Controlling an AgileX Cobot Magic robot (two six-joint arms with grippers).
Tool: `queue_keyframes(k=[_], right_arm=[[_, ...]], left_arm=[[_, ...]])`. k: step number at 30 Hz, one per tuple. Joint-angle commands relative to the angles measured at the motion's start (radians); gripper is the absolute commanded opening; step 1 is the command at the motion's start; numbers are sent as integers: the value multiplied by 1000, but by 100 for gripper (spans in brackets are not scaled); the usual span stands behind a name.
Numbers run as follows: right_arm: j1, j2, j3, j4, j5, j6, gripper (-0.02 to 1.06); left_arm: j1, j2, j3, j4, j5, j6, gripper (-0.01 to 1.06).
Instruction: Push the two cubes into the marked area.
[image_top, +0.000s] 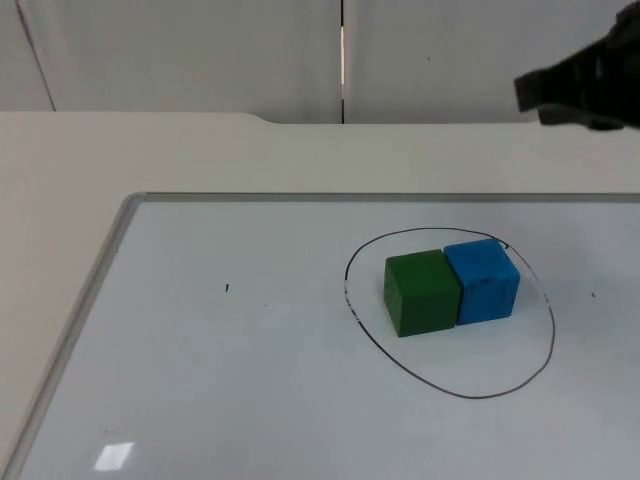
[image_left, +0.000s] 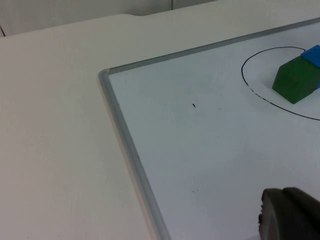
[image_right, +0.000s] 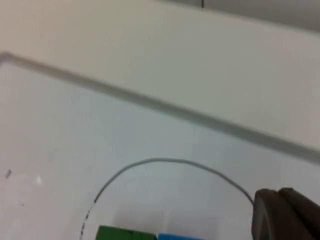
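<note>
A green cube (image_top: 422, 292) and a blue cube (image_top: 483, 280) stand side by side, touching, inside a black hand-drawn oval (image_top: 480, 397) on the whiteboard (image_top: 250, 350). The blue one is to the right. My right gripper (image_top: 582, 86) hangs high at the back right, well away from the cubes. The right wrist view looks down on the oval's far arc (image_right: 165, 160), with the green cube (image_right: 117, 234) and blue cube (image_right: 175, 237) just inside it. My left gripper (image_left: 290, 216) is out of the top view, far from the green cube (image_left: 296, 80) and blue cube (image_left: 314, 54).
The whiteboard's grey frame (image_top: 90, 300) runs along its left and far sides, with its corner (image_left: 104, 75) in the left wrist view. Beyond it lies bare table (image_top: 150, 150), then the partition wall (image_top: 200, 50). A small black mark (image_top: 227, 288) sits on the board.
</note>
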Motion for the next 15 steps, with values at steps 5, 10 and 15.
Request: queue_keyframes(k=[5, 10, 15], right_arm=[[5, -233, 3, -6, 121, -59, 0], [5, -337, 3, -6, 180, -67, 0], [5, -412, 3, -6, 251, -89, 0]], left_arm=[[2, -3, 6, 0, -1, -6, 0], [2, -3, 6, 0, -1, -6, 0], [2, -3, 6, 0, -1, -6, 0]])
